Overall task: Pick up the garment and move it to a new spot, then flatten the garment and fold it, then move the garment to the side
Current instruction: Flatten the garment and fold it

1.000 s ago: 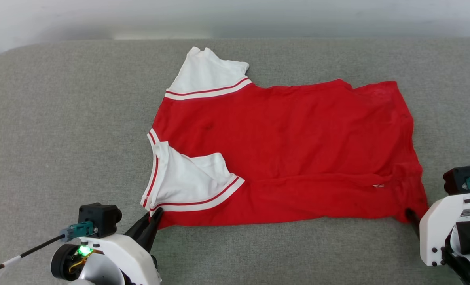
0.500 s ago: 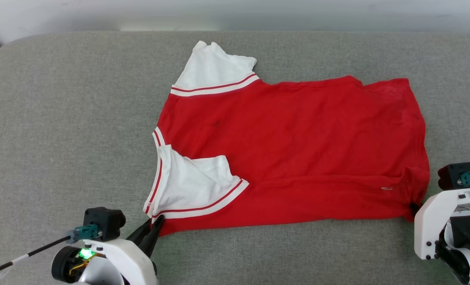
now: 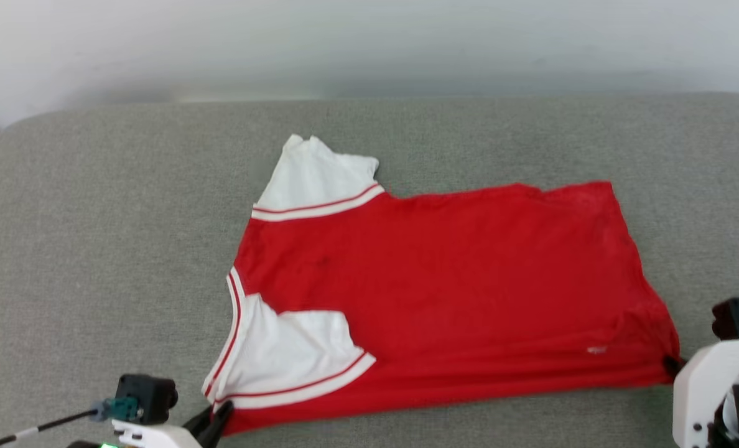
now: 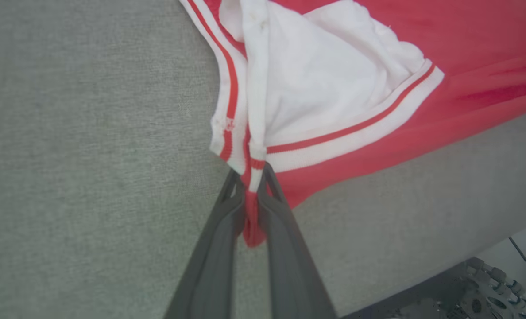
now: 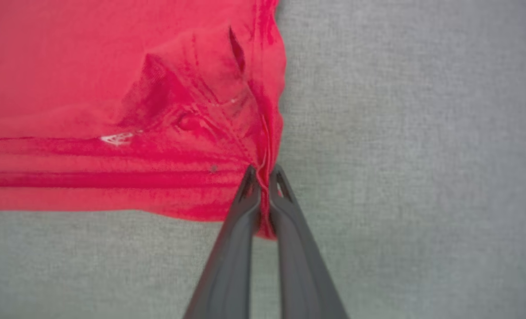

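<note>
The garment (image 3: 444,292), a red jersey with white sleeves and striped trim, lies spread on the grey cushion with its plain side up. At its near left corner my left gripper (image 3: 220,415) is shut on the fabric. The left wrist view shows red and white cloth of the garment (image 4: 334,88) pinched between the left gripper's (image 4: 250,177) dark fingers. My right gripper (image 3: 673,364) is shut on the near right corner. In the right wrist view the right gripper (image 5: 263,175) clamps the hem of the garment (image 5: 112,88). The print is hidden.
The grey cushion (image 3: 96,218) runs wide on every side of the jersey, with a pale wall behind it. Its front edge (image 4: 422,283) and some dark machine parts (image 4: 480,297) show at the lower right of the left wrist view.
The head view has shifted, so the jersey sits lower in it. The jersey's near edge is now pulled straighter between the two grippers. The right gripper has shut on the right corner.
</note>
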Robot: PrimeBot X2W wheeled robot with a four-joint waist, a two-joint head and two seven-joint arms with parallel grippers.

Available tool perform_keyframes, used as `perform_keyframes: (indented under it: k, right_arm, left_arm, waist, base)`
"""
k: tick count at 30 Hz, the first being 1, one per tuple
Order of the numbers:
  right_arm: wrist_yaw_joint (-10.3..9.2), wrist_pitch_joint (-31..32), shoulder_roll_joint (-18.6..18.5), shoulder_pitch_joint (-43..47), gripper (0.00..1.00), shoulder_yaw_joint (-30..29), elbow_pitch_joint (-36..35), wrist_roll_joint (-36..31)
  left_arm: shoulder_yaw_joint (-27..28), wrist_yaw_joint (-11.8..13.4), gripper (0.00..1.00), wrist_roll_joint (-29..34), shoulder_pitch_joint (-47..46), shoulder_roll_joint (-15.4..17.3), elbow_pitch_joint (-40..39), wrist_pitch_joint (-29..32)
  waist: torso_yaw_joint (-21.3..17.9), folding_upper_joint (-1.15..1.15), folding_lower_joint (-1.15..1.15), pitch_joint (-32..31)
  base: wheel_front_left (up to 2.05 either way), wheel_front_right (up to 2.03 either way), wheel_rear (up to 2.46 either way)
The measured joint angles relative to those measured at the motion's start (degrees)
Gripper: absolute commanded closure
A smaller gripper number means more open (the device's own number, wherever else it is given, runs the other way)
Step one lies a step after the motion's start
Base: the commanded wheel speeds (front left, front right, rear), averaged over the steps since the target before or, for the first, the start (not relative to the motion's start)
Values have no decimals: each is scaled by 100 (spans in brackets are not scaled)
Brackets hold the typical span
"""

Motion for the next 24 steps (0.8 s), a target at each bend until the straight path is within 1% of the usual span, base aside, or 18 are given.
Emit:
perform_keyframes:
  k: [3,5,7,13,14,15,16,20,24]
  right_arm:
    - [0,148,43,360,100,-133,-335,24]
    - [0,191,127,518,100,-233,-472,14]
    - [-1,286,189,671,100,-220,-511,13]
    - [-2,285,235,790,100,-168,-348,-29]
    - [-1,274,236,788,100,-155,-305,-33]
    - [-2,211,236,784,75,-130,-270,-38]
    - [-2,126,238,771,0,-99,-255,-43]
    - [-3,-153,250,700,0,-12,-213,-18]
    - [-4,-590,175,486,0,-33,-298,-20]
  left_arm:
    - [-44,40,100,-43,199,54,-68,47]
    - [-52,73,100,-112,293,13,-76,19]
    - [-92,77,100,-145,363,-56,-46,-2]
    - [-220,-71,100,-116,312,-313,264,-125]
    - [-225,-102,62,-86,266,-357,320,-172]
    - [-230,-120,4,-66,218,-391,379,-212]
    - [-223,-140,0,-66,193,-423,435,-259]
    - [-137,-222,0,-22,114,-512,613,-589]
    - [105,-349,0,-18,79,-617,665,-1180]
  waist:
    - [-63,0,0,-80]
    - [-99,0,0,-98]
    - [-125,0,0,-93]
    - [-139,0,0,-41]
    - [-137,0,0,-38]
    - [-135,0,0,-38]
    - [-130,0,0,-40]
    - [-120,0,0,-86]
    - [-119,0,0,-181]
  base:
    - [0,0,0]
    - [0,0,0]
    - [0,0,0]
    - [0,0,0]
    - [0,0,0]
    - [0,0,0]
    - [0,0,0]
    - [0,0,0]
    - [0,0,0]
